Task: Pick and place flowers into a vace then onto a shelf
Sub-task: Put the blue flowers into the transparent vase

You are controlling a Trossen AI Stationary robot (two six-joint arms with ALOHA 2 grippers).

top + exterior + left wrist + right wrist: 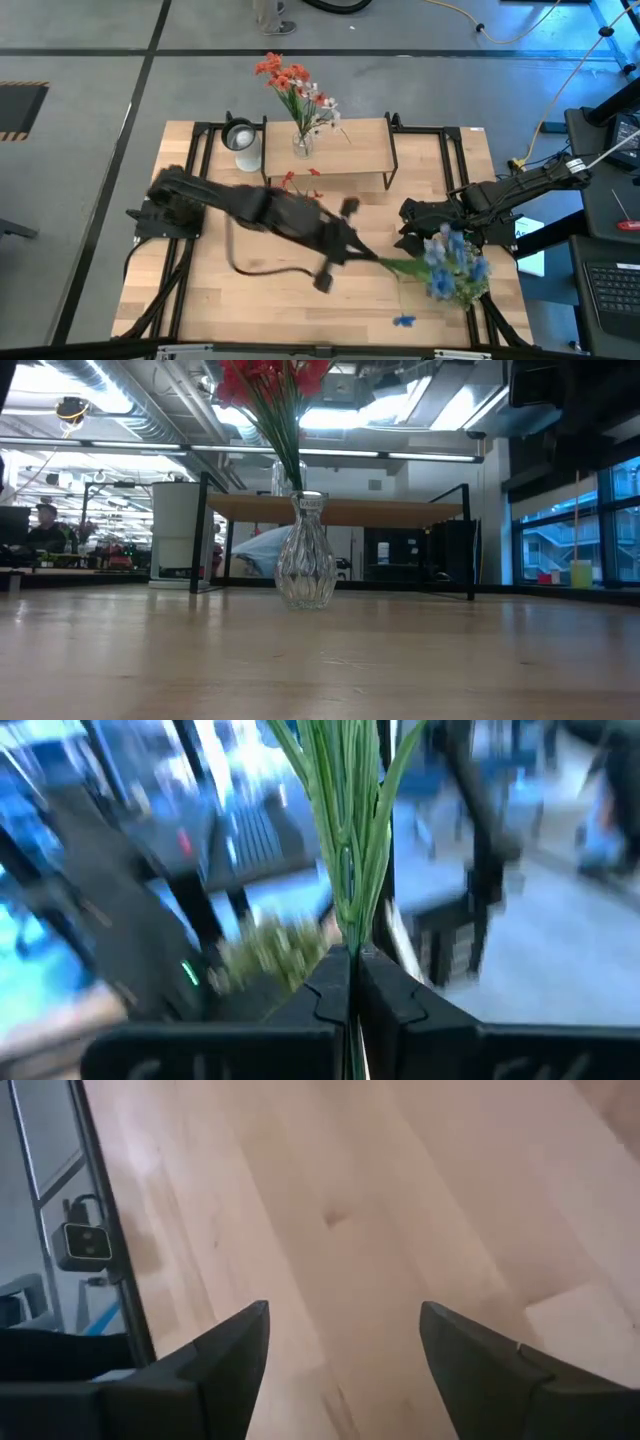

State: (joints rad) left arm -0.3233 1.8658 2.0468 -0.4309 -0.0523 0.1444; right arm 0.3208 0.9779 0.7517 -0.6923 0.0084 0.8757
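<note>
Left gripper (352,982) fingers (392,995) pressed tight on the green stems of a blue flower bunch (452,262), out over the middle of the wood surface (270,295). Blue blossoms off to the right side, close by the right arm. Green stems (350,830) sticking straight out past the fingertips in the left wrist view. One small blue blossom (403,320) hanging from the bunch on a thin stem. Right gripper (345,1345) fingers (235,1355) spread wide, holding nothing, well above bare wood right of the middle. Farther back, a glass vase (306,552) with red-orange flowers (290,85) standing by the shelf (350,150). A white cup (244,142) at the shelf's left end.
</note>
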